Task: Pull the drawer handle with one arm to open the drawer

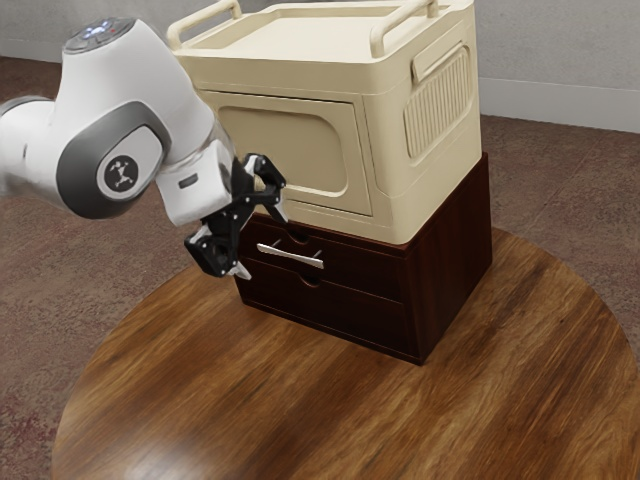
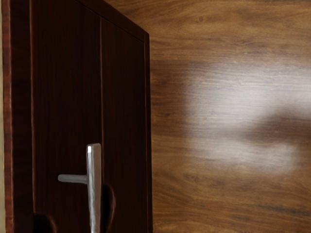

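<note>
The drawer handle (image 1: 307, 259), a slim silvery bar, is mounted on the front of the upper drawer (image 1: 370, 266) and is seen just beside the gripper (image 1: 264, 246), whose two fingers are spread apart with nothing clamped. Stiff, smooth metal is suggested, so some slip may be expected; the bar is best pinched across its narrow thickness near mid-length and drawn straight out, against light to moderate drag. Counted are one handle, two drawers in one dark cabinet (image 1: 453, 255), one cream box (image 1: 425, 190) on top and one round table (image 1: 340, 420).
</note>
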You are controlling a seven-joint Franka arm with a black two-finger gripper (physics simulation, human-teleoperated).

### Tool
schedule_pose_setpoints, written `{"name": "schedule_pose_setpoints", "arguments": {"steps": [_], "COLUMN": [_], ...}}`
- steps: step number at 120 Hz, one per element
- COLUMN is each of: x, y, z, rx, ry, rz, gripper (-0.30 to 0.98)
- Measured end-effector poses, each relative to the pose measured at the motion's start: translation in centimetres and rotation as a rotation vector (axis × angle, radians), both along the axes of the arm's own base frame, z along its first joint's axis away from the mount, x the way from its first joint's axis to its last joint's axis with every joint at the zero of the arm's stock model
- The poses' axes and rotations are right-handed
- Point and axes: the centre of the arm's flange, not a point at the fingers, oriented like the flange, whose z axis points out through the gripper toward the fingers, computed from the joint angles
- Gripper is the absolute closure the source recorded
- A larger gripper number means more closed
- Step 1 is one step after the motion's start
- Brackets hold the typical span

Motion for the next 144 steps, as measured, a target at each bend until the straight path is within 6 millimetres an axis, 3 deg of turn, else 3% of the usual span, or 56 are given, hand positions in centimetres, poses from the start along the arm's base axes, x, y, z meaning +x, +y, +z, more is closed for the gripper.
{"name": "schedule_pose_setpoints", "arguments": {"steps": [22, 40, 58, 72, 102, 144], "x": [-0.8, -0.5, 0.3, 1.2, 2.4, 3.8], "y": [1.2, 1.7, 2.6, 2.7, 5.0, 4.7], "z": [-3.5, -3.9, -3.9, -4.7, -5.0, -6.1], "rx": [-0.022, -0.029, -0.031, -0.031, -0.026, -0.042], "ry": [-0.026, -0.081, -0.13, -0.138, -0.164, -0.17], "rz": [-0.059, -0.092, -0.107, -0.122, -0.115, -0.152], "gripper": [0.15, 0.4, 0.53, 0.57, 0.6, 0.61]}}
